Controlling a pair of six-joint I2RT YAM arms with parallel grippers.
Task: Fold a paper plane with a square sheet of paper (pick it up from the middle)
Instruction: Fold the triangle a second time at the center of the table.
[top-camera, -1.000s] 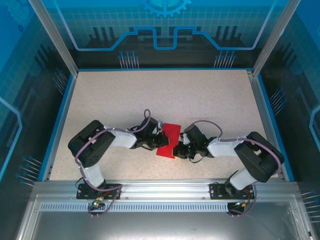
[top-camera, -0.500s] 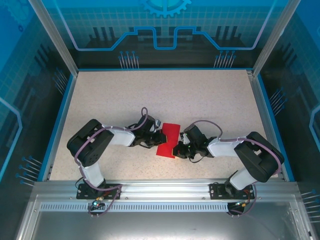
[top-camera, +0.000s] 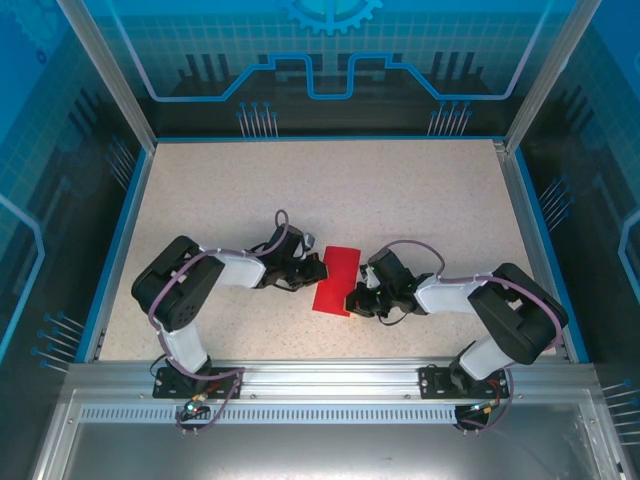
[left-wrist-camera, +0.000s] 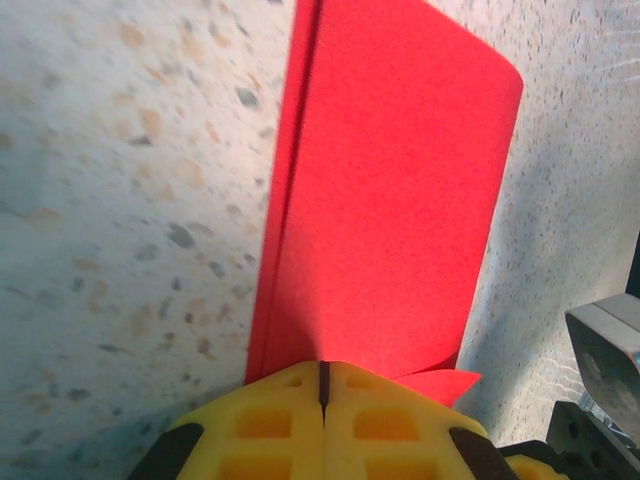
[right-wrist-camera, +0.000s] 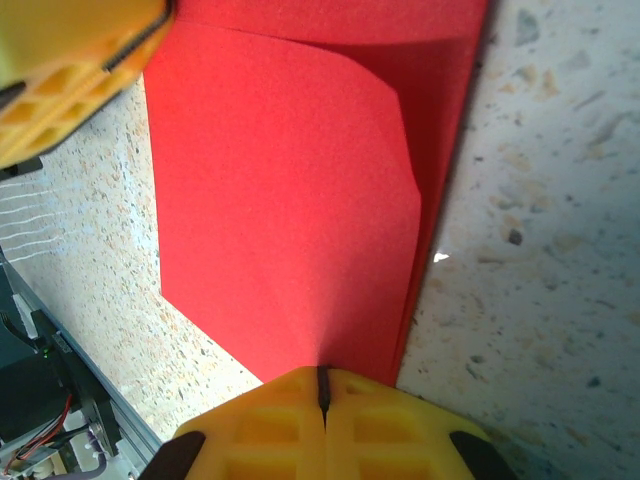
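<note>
- The square sheet of paper (top-camera: 336, 281) lay on the speckled table (top-camera: 400, 200) between the two grippers, doubled over into a narrow oblong. An early fold was judged to be in hand, since no pointed nose had yet been formed.
- The left gripper (top-camera: 317, 270) was seen with its yellow ribbed pads clenched together at the paper's left edge. The right gripper (top-camera: 353, 299) was likewise clenched at the near right corner. Whether a layer was pinched or merely pressed could not be told.
- The paper was shown as thin, matte and bright red. Its upper layer was bowed loosely rather than flattened, and two layers were stacked along one long edge.
- The next move was judged to call for the crease to be pressed flat along its length, without the light sheet being dragged across the table.
</note>
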